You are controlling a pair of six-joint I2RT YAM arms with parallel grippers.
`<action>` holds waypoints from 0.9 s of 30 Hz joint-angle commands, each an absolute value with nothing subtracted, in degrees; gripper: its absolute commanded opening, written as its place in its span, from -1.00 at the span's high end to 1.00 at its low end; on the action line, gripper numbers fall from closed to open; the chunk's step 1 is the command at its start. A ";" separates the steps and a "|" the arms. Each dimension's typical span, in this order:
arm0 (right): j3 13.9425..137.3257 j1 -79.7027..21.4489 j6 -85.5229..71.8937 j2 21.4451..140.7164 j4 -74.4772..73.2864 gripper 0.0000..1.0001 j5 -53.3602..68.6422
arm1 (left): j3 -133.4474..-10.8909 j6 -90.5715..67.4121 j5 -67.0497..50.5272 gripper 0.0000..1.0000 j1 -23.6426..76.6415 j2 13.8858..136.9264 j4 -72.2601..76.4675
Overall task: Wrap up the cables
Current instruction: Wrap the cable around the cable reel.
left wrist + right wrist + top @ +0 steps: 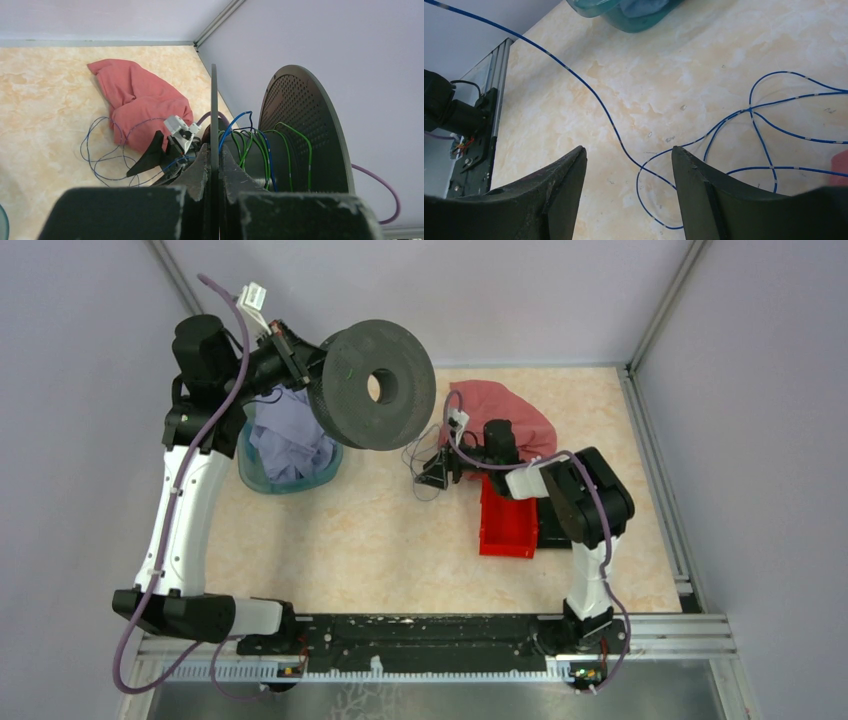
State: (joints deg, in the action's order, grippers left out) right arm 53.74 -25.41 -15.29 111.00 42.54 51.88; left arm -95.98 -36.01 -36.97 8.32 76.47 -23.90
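Note:
The cable (750,108) is a very thin blue wire in loose loops on the table, dark in the top view (414,455). One strand runs up and away to the left. My right gripper (629,150) is open and low over the loops, with a bend of wire on the table between its fingers. It holds nothing, and it also shows in the top view (428,475). My left gripper (214,150) is shut on one flange of the big black spool (295,115) and holds it high at the back left (345,390). Blue and green wire (234,125) is wound on its core.
A red cloth (500,410) lies behind the right gripper. A red bin (508,520) stands under the right forearm. A teal bowl (262,480) with a bluish cloth sits below the raised spool. Grey walls close the left, back and right sides.

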 commanded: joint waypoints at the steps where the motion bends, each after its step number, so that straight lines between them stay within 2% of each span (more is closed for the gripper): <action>1: 56.15 -26.47 -17.18 113.48 50.08 -0.26 52.54 | -97.63 -39.47 -39.56 0.99 7.51 75.76 -18.75; 11: 58.08 -28.64 -21.18 117.38 54.63 -0.16 52.58 | -95.91 -41.03 -41.23 0.99 6.27 75.21 -17.28; 14: 58.61 -28.87 -23.82 118.58 56.75 0.01 53.35 | -95.58 -41.18 -41.22 0.99 5.92 75.15 -17.14; 20: 58.30 -29.10 -25.93 118.03 57.70 0.48 54.15 | -95.47 -40.76 -39.72 0.99 5.13 75.08 -17.73; 25: 57.72 -29.09 -22.92 114.17 50.43 0.73 53.86 | -96.61 -36.82 -30.13 0.99 4.93 75.35 -22.04; 27: 57.84 -29.09 -20.20 112.12 44.68 0.92 53.10 | -97.15 -35.65 -24.94 0.99 4.93 75.56 -23.68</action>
